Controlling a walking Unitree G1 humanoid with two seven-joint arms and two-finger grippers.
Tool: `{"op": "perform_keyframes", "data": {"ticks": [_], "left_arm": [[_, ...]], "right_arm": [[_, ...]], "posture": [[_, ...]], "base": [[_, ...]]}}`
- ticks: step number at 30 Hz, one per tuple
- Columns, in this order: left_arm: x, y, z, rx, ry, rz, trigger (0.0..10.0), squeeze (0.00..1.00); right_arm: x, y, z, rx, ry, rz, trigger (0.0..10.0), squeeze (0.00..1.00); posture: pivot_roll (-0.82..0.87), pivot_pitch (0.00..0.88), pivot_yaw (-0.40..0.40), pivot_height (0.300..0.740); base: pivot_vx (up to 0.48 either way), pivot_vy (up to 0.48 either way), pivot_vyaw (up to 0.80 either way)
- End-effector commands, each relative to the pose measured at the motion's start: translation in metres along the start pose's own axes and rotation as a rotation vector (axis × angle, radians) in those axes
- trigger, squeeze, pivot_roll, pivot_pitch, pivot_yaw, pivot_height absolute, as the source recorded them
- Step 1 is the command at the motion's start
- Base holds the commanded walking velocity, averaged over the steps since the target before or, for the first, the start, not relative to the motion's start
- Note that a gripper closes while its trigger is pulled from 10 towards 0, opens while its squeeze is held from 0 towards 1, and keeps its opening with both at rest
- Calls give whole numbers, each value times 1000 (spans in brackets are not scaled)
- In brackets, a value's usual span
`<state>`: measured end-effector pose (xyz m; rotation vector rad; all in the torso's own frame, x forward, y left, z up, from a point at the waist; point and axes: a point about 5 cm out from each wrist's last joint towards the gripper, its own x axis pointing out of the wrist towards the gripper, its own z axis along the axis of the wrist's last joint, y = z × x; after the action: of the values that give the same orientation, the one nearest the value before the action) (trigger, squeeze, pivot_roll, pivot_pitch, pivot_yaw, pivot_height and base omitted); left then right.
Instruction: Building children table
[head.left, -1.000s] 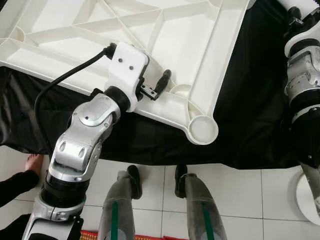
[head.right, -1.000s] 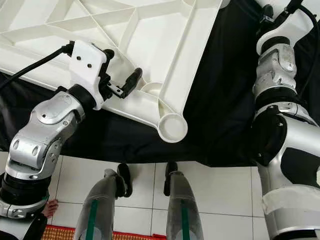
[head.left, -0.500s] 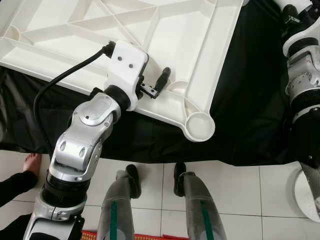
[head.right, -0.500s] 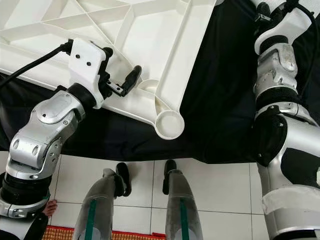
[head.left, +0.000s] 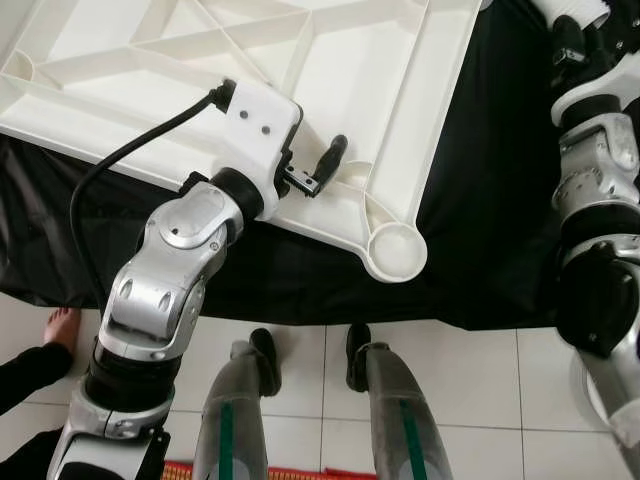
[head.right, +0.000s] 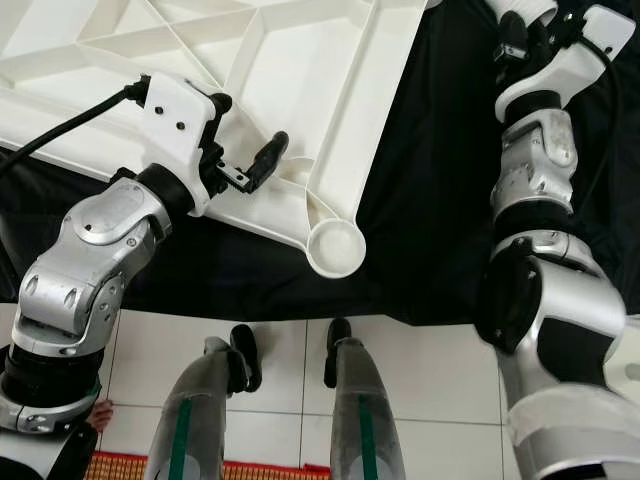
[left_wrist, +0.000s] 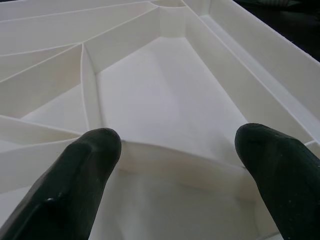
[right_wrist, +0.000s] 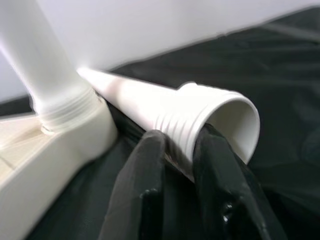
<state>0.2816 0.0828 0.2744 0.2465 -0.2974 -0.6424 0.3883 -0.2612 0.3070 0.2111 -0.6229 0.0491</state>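
A white ribbed tabletop (head.left: 330, 70) lies upside down on a black cloth (head.left: 500, 200). Its near corner has a round leg socket (head.left: 396, 250) with nothing in it. My left gripper (left_wrist: 180, 142) hovers open over the tabletop's ribs just inside that corner, holding nothing. In the right wrist view my right gripper (right_wrist: 180, 142) is shut on the rim of a white table leg's open threaded end. That leg lies tilted over the cloth. Beside it another leg (right_wrist: 40, 65) stands screwed into a tabletop corner (right_wrist: 65, 145). My right arm (head.right: 530, 150) reaches toward the far right.
The black cloth ends at a white tiled floor (head.left: 300, 345), where my own legs (head.left: 240, 400) stand. A person's bare foot (head.left: 65, 325) and dark sleeve (head.left: 30, 365) are at the lower left, close to my left arm.
My right arm has swung inward, closer to the tabletop's far right corner. The left gripper has stayed over the same spot; the view shifted slightly.
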Motion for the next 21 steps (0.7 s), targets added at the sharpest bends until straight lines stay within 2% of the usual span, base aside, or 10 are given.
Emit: {"op": "perform_keyframes", "data": {"ticks": [1, 8, 9, 10, 11, 12, 17, 18, 20, 21], "left_arm": [[0, -3, -2, 12, 0, -25, 10000, 0], [3, -2, 0, 30, -13, -24, 10000, 0], [4, -1, 2, 34, -18, -20, 10000, 0], [4, -1, 2, 34, -18, -20, 10000, 0], [4, -1, 2, 34, -20, -18, 10000, 0], [4, -1, 3, 35, -23, -17, 10000, 0], [4, 0, 3, 37, -26, -12, 10000, 0], [4, 0, 3, 37, -25, -10, 10000, 0], [4, 1, 2, 37, -26, -6, 10000, 0], [4, 1, 2, 36, -25, 0, 10000, 0]], "right_arm": [[-7, -4, 5, 11, -63, 6, 10000, 0], [-29, -2, 8, -24, -82, 66, 10000, 0], [-40, 1, 3, -35, -46, 104, 3569, 0], [-40, 1, 3, -35, -46, 104, 3569, 0], [-45, 2, 0, -36, -22, 120, 2549, 0], [-52, 4, -3, -28, 3, 144, 0, 0], [-65, 8, -8, -25, 41, 164, 0, 0], [-69, 10, -10, -37, 49, 170, 10000, 0], [-74, 13, -12, -26, 62, 177, 10000, 0], [-80, 16, -14, -27, 72, 190, 3725, 0]], "posture": [[75, 411, 33, 740], [72, 395, 26, 740], [70, 390, 22, 740], [70, 390, 22, 740], [71, 387, 19, 740], [70, 384, 15, 740], [70, 381, 11, 740], [70, 377, 8, 740], [70, 376, 6, 740], [70, 372, 3, 740]], "base": [[0, 0, 0], [0, 0, 0], [0, 0, 0], [0, 0, 0], [0, 0, 0], [0, 0, 0], [0, 0, 0], [0, 0, 0], [0, 0, 0], [0, 0, 0]]}}
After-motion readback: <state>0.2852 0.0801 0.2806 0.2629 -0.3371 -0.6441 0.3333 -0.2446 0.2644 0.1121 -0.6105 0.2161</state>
